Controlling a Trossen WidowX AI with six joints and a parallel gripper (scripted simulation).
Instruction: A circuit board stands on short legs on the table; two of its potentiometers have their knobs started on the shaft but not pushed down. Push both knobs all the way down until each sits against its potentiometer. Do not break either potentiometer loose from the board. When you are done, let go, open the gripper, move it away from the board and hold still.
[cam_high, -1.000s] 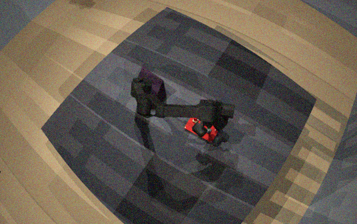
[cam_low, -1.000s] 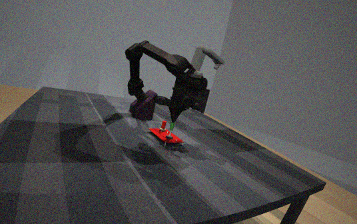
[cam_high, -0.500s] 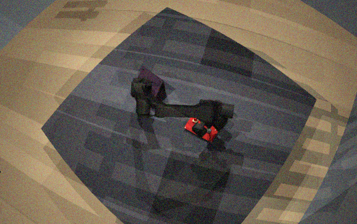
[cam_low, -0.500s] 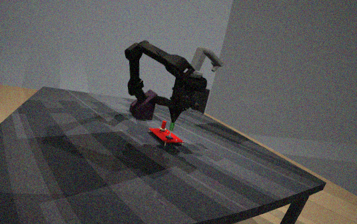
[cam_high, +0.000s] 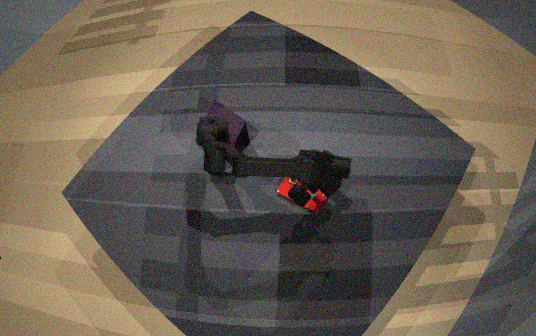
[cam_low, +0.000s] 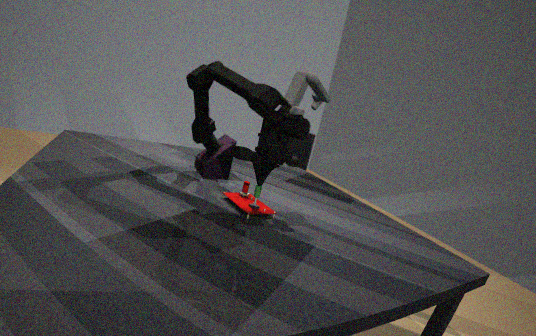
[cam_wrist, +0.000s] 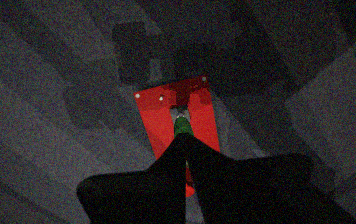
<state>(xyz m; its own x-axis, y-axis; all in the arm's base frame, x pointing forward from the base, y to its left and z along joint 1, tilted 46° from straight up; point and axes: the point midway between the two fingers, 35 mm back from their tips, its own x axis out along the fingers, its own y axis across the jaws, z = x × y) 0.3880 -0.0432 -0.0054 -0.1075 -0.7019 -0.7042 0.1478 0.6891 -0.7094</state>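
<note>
The red circuit board (cam_high: 284, 189) (cam_low: 235, 198) (cam_wrist: 204, 120) stands on short legs on the table. The green knob (cam_low: 258, 191) (cam_wrist: 183, 126) is upright, with bare shaft between it and its potentiometer (cam_low: 254, 206). The red knob (cam_low: 246, 186) stands on the board's other potentiometer, farther back in the exterior view; whether a gap remains beneath it is too small to tell. In the wrist view it is mostly behind the fingers. My gripper (cam_low: 260, 183) (cam_wrist: 183, 137) is shut and points down, its tips at the top of the green knob. Nothing shows held between the fingers.
The arm's base (cam_high: 214, 160) and a purple block (cam_high: 231, 125) (cam_low: 218, 159) stand behind the board on the dark table (cam_high: 240, 270) (cam_low: 165, 280). Strong shadows cross the table. A grey arm-like shape (cam_low: 297, 90) shows behind the robot in the exterior view.
</note>
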